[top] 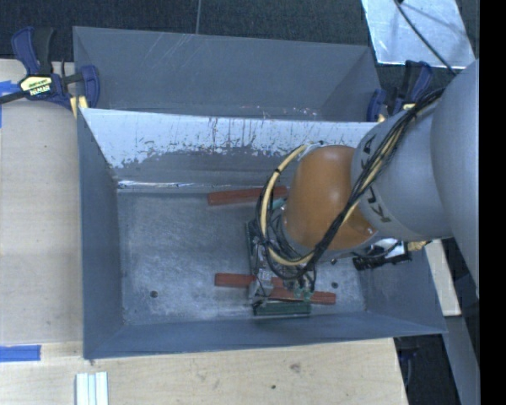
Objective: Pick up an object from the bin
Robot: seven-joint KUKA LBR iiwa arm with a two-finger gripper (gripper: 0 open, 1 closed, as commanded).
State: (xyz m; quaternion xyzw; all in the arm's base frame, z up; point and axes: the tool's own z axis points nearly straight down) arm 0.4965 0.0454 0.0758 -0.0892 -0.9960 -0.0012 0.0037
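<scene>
Grey bin (101, 251), lower centre: gripper (278, 292) low over a red stick (232, 281) and green block (282, 309) — open or closed, cannot tell. Apparently nothing lifted yet.

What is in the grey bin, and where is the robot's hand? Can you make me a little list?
Bin: grey metal, slanted walls
Hand: down low, near the bin's front wall
At the hand: flat green thing
Left of it: reddish-brown stick on the floor
By the back wall: second reddish-brown stick
Held: can't tell
</scene>
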